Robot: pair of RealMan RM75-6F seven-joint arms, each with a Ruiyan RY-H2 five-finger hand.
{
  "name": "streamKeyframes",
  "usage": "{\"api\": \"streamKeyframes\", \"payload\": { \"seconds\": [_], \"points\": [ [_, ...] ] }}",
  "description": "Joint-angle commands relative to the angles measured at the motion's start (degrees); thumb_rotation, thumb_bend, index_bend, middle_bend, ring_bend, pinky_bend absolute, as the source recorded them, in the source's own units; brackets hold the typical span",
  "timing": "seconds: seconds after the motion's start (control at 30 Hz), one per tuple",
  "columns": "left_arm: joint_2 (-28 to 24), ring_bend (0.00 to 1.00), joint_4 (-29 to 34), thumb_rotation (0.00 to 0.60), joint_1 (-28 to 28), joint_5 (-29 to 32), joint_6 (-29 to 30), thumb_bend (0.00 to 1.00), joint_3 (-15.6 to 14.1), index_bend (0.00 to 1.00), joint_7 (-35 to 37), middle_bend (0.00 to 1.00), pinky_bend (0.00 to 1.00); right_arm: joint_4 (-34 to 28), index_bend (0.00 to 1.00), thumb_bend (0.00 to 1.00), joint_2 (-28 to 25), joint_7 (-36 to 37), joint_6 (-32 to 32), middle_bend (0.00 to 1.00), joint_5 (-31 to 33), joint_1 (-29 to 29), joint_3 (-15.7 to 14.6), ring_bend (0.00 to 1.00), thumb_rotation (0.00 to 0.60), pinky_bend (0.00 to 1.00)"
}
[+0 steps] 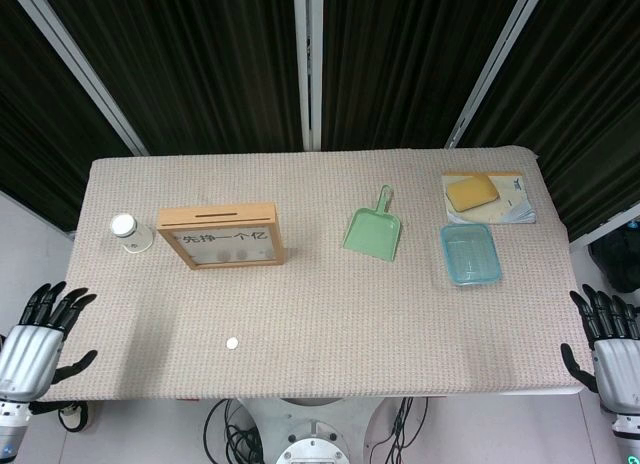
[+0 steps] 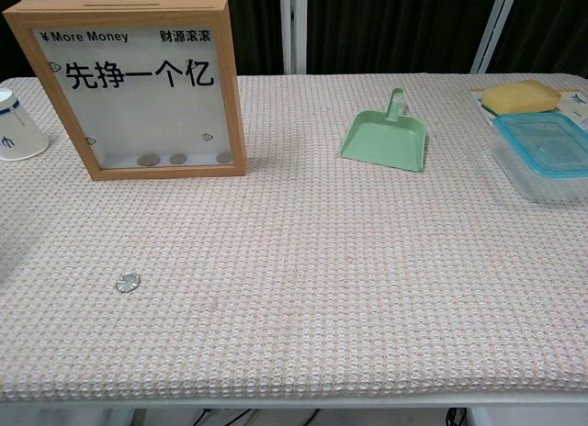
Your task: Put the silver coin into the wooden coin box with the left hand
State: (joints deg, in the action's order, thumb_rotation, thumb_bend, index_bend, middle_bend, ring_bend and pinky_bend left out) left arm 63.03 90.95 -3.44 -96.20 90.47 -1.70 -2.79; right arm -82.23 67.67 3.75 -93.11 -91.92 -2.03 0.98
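Silver coin (image 1: 232,343) flat on the woven table cover (image 1: 320,304), near the front edge, left of centre, touching nothing; in the chest view seen again as a small round disc (image 2: 127,282) well in front of the box.

Left hand (image 1: 38,344) off the table's front-left corner, above its level, palm toward the camera, dark fingers (image 1: 50,302) fanned apart and holding nothing; well apart from the coin. Right hand (image 1: 612,356) off the front-right corner, likewise fingers spread upward, nothing in them. Neither hand visible in the chest view.

Wooden coin box (image 1: 220,236) upright on the left half of the table, behind the coin, with a slot along its top edge and a glazed front printed with dark characters; in the chest view a few coins (image 2: 178,158) lying at the bottom behind the pane (image 2: 138,86). Just left of the box, a white paper cup (image 1: 130,232), apart from it.

Right of centre, a green dustpan (image 1: 374,230) flat on the cover, handle pointing toward the far edge. Further right, a clear blue-rimmed plastic container (image 1: 470,253), and behind it a yellow sponge (image 1: 472,192) resting on a flat printed card (image 1: 515,206) near the far right corner. Behind the table, dark curtains (image 1: 400,64) with pale vertical strips.
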Motion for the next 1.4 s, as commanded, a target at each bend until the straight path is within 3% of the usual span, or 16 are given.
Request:
{"api": "streamKeyframes", "payload": {
  "seconds": [0.03,0.4,0.7,1.13,1.4],
  "points": [
    [0.01,0.03,-0.14,0.600,0.06,0.03,0.06,0.16,-0.01,0.18,0.11,0.15,0.07,0.00,0.00,0.33,0.11,-0.15,0.19,0.00,-0.07,0.10,-0.05,0.00,0.600,0.00],
    [0.19,0.03,-0.31,0.600,0.15,-1.32,0.45,0.16,-0.52,0.18,-0.05,0.15,0.08,-0.25,0.00,0.33,0.28,-0.63,-0.04,0.00,0.00,-0.07,-0.01,0.00,0.600,0.00],
    [2.72,0.03,-0.11,0.600,-2.23,-4.79,-3.92,0.16,-2.48,0.19,-0.81,0.15,0.12,-0.76,0.00,0.33,0.21,-1.38,1.05,0.00,0.49,0.50,0.27,0.00,0.600,0.00],
    [13.07,0.03,-3.67,0.600,-7.60,-4.07,-14.38,0.16,-2.70,0.19,-3.00,0.14,0.09,-0.10,0.00,0.33,-0.06,-0.12,0.28,0.00,0.80,-0.23,0.12,0.00,0.600,0.00],
    [19.54,0.03,-8.41,0.600,-9.50,-3.35,-17.10,0.16,-2.70,0.20,-2.81,0.14,0.09,0.44,0.00,0.33,-0.65,1.00,0.43,0.00,1.84,-0.60,0.37,0.00,0.600,0.00]
  ]
}}
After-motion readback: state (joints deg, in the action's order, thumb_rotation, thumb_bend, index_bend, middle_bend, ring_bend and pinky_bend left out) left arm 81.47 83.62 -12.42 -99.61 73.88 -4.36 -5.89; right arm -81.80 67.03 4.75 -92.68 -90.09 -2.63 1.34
